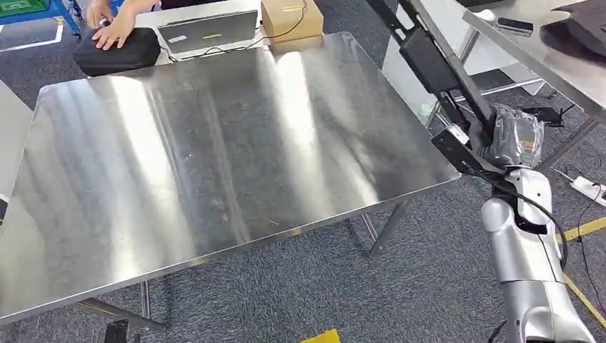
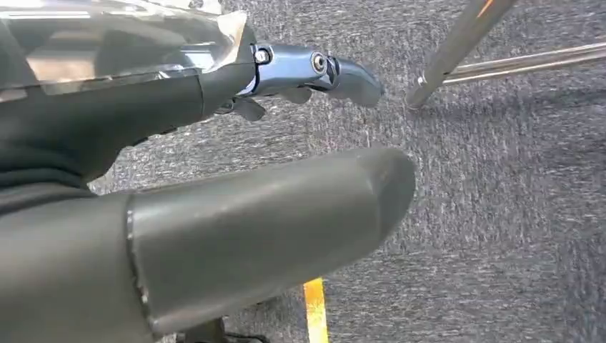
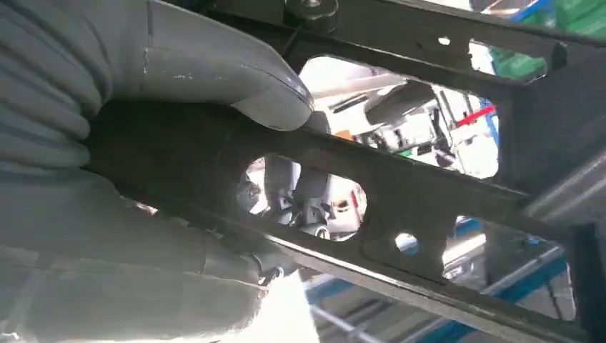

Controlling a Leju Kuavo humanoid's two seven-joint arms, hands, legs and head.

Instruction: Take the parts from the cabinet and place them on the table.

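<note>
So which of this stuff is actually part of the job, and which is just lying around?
Part of the job:
black frame part, gripped by the right hand
steel table

Just lying about:
black case under a person's hand
laptop
cardboard box

1 steel table point(image 1: 214, 164), 1 black frame part point(image 1: 429, 64), 1 black case point(image 1: 118, 51), 1 cardboard box point(image 1: 291, 20), 1 laptop point(image 1: 207, 32)

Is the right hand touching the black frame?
Touching. The right wrist view shows the right hand wrapped around the black frame, thumb pressed on it.
</note>
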